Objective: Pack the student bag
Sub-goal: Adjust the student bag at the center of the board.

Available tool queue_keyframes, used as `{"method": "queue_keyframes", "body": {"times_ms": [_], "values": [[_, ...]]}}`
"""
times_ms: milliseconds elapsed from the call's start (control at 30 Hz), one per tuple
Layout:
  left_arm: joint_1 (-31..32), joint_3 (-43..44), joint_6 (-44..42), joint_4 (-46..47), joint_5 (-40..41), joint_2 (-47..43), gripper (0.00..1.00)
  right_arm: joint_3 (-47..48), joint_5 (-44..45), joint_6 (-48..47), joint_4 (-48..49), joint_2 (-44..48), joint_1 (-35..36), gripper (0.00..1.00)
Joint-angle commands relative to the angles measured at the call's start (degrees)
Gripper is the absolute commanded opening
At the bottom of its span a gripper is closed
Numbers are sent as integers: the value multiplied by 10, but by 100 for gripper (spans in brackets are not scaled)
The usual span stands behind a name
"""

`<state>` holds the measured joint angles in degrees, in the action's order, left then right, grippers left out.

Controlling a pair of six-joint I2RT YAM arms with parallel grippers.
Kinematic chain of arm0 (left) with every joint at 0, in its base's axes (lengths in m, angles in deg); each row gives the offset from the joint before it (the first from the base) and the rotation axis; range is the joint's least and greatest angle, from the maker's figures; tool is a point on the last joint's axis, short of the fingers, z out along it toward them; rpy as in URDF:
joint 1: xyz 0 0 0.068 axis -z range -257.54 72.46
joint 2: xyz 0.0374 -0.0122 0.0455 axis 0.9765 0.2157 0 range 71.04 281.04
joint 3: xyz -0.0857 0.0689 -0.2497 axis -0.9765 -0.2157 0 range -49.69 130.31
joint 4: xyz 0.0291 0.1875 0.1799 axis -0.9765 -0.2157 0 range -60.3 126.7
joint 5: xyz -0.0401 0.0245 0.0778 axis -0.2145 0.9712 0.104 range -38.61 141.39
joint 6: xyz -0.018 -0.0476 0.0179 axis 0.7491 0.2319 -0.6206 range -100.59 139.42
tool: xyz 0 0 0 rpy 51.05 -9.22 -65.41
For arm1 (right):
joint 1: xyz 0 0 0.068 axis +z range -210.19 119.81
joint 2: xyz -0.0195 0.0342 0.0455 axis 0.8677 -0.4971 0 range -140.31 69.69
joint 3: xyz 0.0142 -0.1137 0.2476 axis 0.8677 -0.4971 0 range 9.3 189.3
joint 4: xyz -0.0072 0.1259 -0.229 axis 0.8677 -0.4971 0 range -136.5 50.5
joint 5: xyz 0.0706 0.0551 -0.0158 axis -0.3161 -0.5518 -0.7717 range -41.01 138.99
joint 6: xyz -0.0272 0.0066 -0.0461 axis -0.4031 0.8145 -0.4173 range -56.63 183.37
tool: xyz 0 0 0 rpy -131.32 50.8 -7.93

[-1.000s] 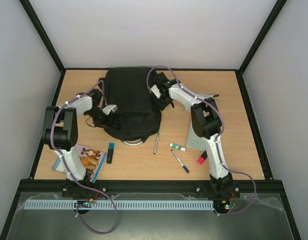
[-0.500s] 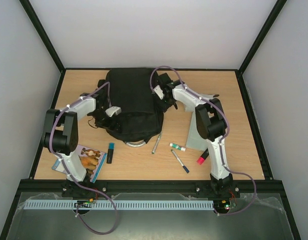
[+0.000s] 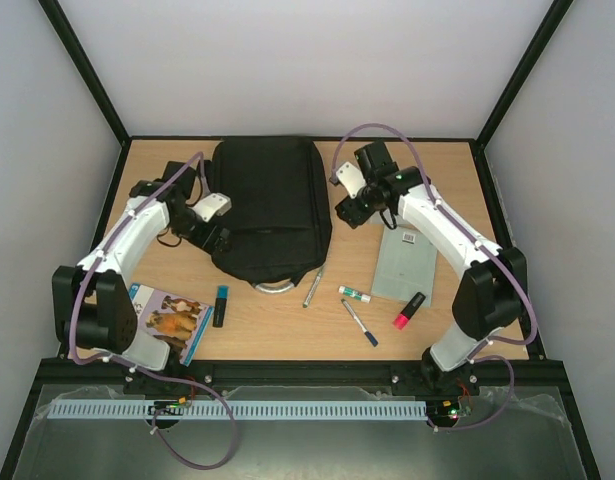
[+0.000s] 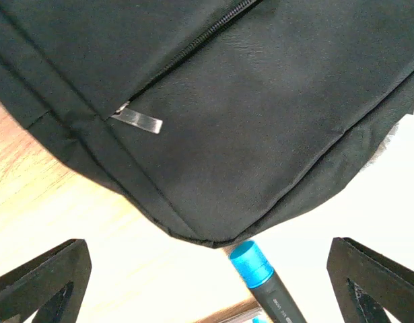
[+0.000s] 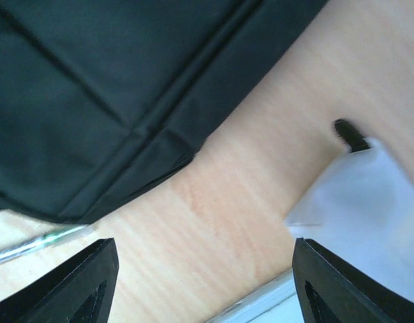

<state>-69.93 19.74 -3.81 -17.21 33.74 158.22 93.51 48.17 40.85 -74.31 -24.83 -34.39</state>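
Black fabric student bag flatter now, my arms drawn off it, left claw and right claw wide, empty.

The wooden table fills the middle of the top view. The black bag lies flat at upper centre, its grey loop toward the bottom of the frame. At lower left lies a booklet, with a blue highlighter just right of it. Below the bag's right corner a silver pen lies aslant, near a green marker and a blue pen. Right of centre lies a whitish pouch, with a pink highlighter at the lower edge of the grey-green notebook below it.
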Motion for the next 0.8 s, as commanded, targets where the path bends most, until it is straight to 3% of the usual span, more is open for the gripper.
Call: {"method": "queue_keyframes", "body": {"times_ms": [0,400,600,767], "values": [[-17,-2,4,-30,17,-31,99,-61,-74,-5,-49,23,3,71],[3,-14,-18,-38,-82,-93,96,-185,-20,-17,-74,133,-3,70],[21,-25,-9,-38,-115,-97,94,-192,-53,34,-78,114,-84,69],[21,-52,-84,-62,-75,-123,91,-184,-59,36,-80,104,-107,68]]}}
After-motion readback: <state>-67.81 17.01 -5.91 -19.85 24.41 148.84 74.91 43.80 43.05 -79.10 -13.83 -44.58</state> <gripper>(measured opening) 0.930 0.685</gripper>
